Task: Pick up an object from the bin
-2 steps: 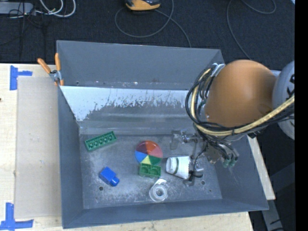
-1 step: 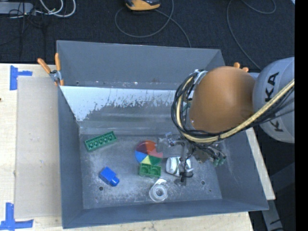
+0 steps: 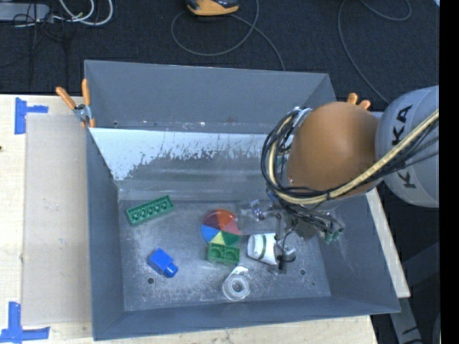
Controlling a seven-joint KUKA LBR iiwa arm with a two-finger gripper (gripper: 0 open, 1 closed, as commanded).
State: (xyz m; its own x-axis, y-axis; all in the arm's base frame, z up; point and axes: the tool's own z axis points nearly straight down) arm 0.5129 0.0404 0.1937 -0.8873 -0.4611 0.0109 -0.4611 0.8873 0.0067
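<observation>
The claw [image 3: 282,255] sits low on the bin [image 3: 179,156] floor, right beside a small white cylinder [image 3: 258,248] at right-centre; clenched or released, I can't tell. I'd say centre squarely over that cylinder, clear of the green brick [image 3: 223,251], before lifting.

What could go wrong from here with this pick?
The small white piece at the low end of the arm lies close to the green brick and the coloured disc; a grasp there might nudge or catch them as well. The clear ring lies near too and could get dragged.
</observation>
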